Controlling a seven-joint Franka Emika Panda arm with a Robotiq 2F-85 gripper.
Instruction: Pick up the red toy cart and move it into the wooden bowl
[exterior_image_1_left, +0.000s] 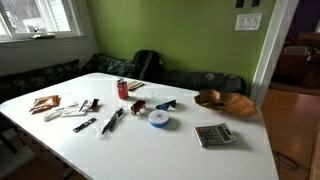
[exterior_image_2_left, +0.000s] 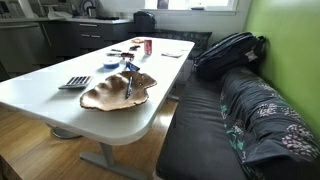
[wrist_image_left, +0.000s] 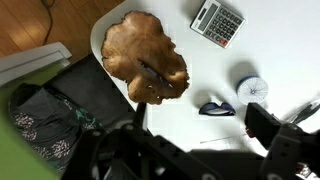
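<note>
The red toy cart (exterior_image_1_left: 137, 104) is a tiny red and dark thing on the white table, between the red can and a blue object. The wooden bowl (exterior_image_1_left: 225, 102) sits near the table's end and shows in both exterior views (exterior_image_2_left: 118, 90). In the wrist view the bowl (wrist_image_left: 145, 55) lies at the upper left with a dark stick-like item in it. My gripper (wrist_image_left: 205, 135) hangs high above the table, open and empty. A small red bit shows at the edge of its right finger. The gripper just shows at the top edge of the first exterior view and is out of sight in the second.
A calculator (exterior_image_1_left: 212, 135) lies near the table's front edge. A round white and blue disc (wrist_image_left: 252, 88), a blue object (wrist_image_left: 215, 108), a red can (exterior_image_1_left: 122, 88), pens and packets lie on the table. A dark bench with a backpack (exterior_image_2_left: 228, 52) runs beside it.
</note>
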